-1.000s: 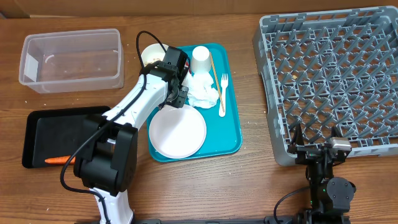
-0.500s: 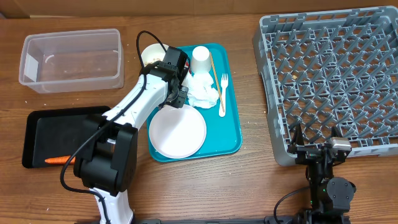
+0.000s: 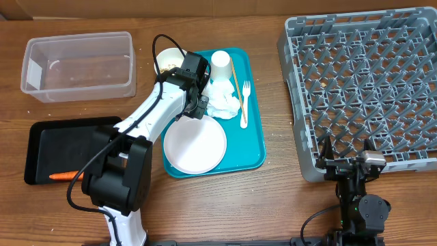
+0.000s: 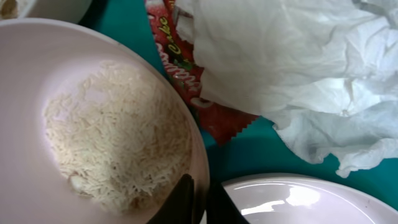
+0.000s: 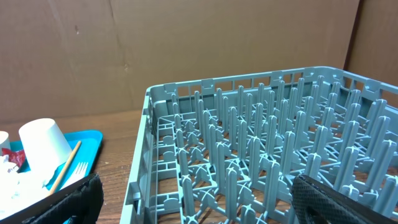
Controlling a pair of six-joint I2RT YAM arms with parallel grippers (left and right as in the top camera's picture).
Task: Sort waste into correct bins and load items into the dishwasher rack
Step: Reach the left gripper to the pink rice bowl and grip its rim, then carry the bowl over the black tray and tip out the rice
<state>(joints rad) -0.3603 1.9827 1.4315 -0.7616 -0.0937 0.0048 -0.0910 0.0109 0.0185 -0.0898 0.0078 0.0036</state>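
Note:
My left gripper [image 3: 196,104] is over the teal tray [image 3: 254,140], shut on the rim of a small white bowl [image 4: 37,143] that holds beige rice scraps [image 4: 118,143]; in the left wrist view the gripper [image 4: 200,200] pinches that rim. A red wrapper [image 4: 186,68] lies under the crumpled napkin [image 4: 280,56] [image 3: 222,99]. The white plate [image 3: 194,145] [image 4: 298,199] is just in front. A second bowl [image 3: 166,61] and the cup [image 3: 220,65] stand behind. The carrot [image 3: 64,175] lies in the black tray [image 3: 61,140]. The clear tub [image 3: 78,65] is far left. My right gripper [image 3: 349,164] is open at the grey rack's [image 3: 369,82] front edge.
A white fork [image 3: 244,102] and a wooden chopstick [image 3: 235,80] lie on the teal tray's right side. In the right wrist view the gripper [image 5: 205,208] is over the rack's [image 5: 261,143] near corner, with the cup [image 5: 43,143] at far left.
My left gripper has closed further. The right arm has not moved.

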